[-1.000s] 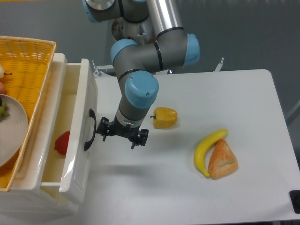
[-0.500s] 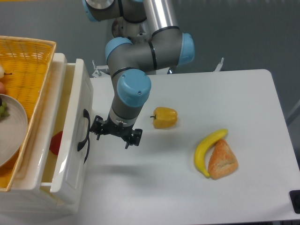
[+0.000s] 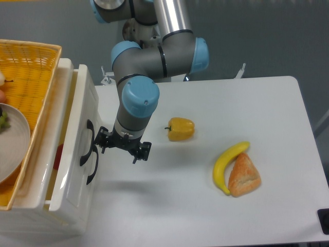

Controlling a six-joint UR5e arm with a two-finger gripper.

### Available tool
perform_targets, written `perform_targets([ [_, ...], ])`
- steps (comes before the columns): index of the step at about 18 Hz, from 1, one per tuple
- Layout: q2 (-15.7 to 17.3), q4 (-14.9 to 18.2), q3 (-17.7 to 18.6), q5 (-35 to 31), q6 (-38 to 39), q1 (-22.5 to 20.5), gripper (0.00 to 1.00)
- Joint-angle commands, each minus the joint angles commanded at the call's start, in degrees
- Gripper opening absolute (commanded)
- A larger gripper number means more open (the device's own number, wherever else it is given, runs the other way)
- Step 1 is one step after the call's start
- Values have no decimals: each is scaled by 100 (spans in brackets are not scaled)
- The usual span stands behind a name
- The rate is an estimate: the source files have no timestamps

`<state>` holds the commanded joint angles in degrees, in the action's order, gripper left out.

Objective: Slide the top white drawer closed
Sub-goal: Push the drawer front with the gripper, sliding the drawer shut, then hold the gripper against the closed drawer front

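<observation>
The top white drawer (image 3: 72,154) juts a short way out of the white cabinet at the left, its flat front panel carrying a black curved handle (image 3: 88,149). A sliver of something red (image 3: 58,154) shows inside it. My gripper (image 3: 122,146) hangs just right of the panel with its left side against the handle. Its fingers point down and stand spread apart with nothing between them.
A yellow bell pepper (image 3: 180,128) lies right of the gripper. A banana (image 3: 227,162) and a piece of bread (image 3: 243,176) lie further right. A yellow woven basket (image 3: 25,82) with a plate (image 3: 11,141) sits on top of the cabinet.
The gripper has moved left, and the drawer front has slid left with it, narrowing the open gap. The red item inside is now mostly hidden.
</observation>
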<state>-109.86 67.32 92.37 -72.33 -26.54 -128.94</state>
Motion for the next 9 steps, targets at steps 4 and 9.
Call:
perform_targets([
  [4, -17, -9, 0, 0, -9, 35, 100],
  [9, -26, -18, 0, 0, -18, 70, 100],
])
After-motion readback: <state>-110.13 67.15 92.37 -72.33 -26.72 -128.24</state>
